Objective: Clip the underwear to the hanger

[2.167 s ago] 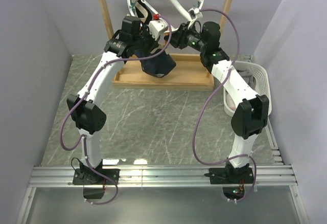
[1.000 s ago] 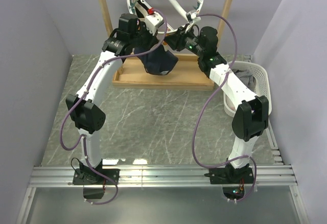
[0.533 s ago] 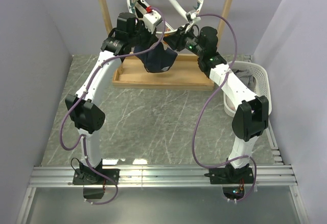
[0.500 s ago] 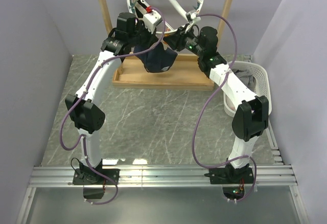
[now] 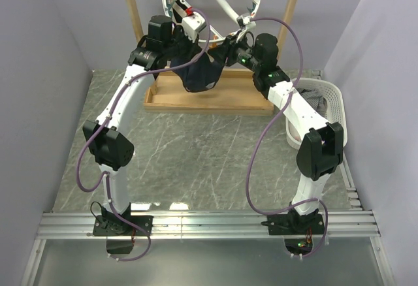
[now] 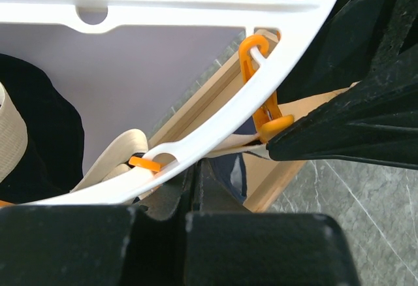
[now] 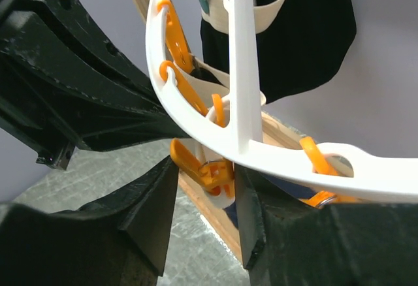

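Two grippers meet under the rim of the large round white plastic drying hanger (image 7: 241, 70), which hangs from the wooden rack frame (image 5: 132, 12). The left gripper (image 6: 196, 185) looks pinched closed on the dark navy fabric underwear (image 5: 199, 76), holding its cream waistband (image 6: 238, 149) up against the rim so the edge sits beside a clip. The right gripper (image 7: 206, 176) clamps a small orange plastic clip (image 7: 196, 162) between its fingers, apparently to squeeze it open for the band. Most of the garment sags below, between the two arms.

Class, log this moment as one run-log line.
phase: clipping | left gripper: shut on underwear waistband at hanger rim | right gripper: pinching orange clip
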### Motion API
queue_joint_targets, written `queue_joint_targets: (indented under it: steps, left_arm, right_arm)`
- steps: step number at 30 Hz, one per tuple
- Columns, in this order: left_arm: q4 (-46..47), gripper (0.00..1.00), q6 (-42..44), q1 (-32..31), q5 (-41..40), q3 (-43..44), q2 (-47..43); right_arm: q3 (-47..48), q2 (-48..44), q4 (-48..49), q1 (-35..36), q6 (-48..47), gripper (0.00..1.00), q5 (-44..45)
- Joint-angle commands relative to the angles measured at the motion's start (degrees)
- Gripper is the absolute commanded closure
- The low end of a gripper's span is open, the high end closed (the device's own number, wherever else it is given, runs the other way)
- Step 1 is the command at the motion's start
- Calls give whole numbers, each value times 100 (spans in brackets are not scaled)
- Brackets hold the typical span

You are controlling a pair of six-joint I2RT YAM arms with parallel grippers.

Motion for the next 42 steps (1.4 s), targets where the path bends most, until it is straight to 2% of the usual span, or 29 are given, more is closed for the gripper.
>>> queue_joint_targets:
  steps: [1, 2, 9, 12, 16, 18, 23, 31, 39, 42]
  left_arm:
    - [337, 100, -123, 51, 116, 103, -398]
    - [329, 100, -105, 42, 125, 95, -398]
    - [364, 100, -114, 60, 160, 59, -406]
    - [399, 100, -114, 60, 169, 24, -433]
    - [443, 100, -105, 68, 222, -72, -477]
    - [504, 100, -79, 68, 248, -142, -529]
    - [627, 100, -61, 77, 310, -433, -635]
    - [715, 100, -123, 112, 573, -827, -758]
    - [1031, 99, -483, 121, 784, -1373, -1022]
    - [1058, 78, -501, 121, 977, -1478, -1092]
  right_arm:
    - [242, -104, -142, 37, 30, 53, -41]
    - [233, -104, -125, 37, 39, 50, -41]
    - [242, -121, -63, 10, 127, 48, -94]
    - [242, -130, -63, 2, 179, 43, -94]
    - [216, -235, -72, -42, 267, 24, -111]
    - [189, -314, -81, -95, 346, 19, -164]
    - [75, -551, -221, -183, 417, 15, -330]
    - [-188, -807, -819, -288, 373, 9, -1226]
    - [-777, -1237, -1232, -297, 163, 7, -1280]
    - [-918, -1343, -1390, -315, 101, 5, -1324]
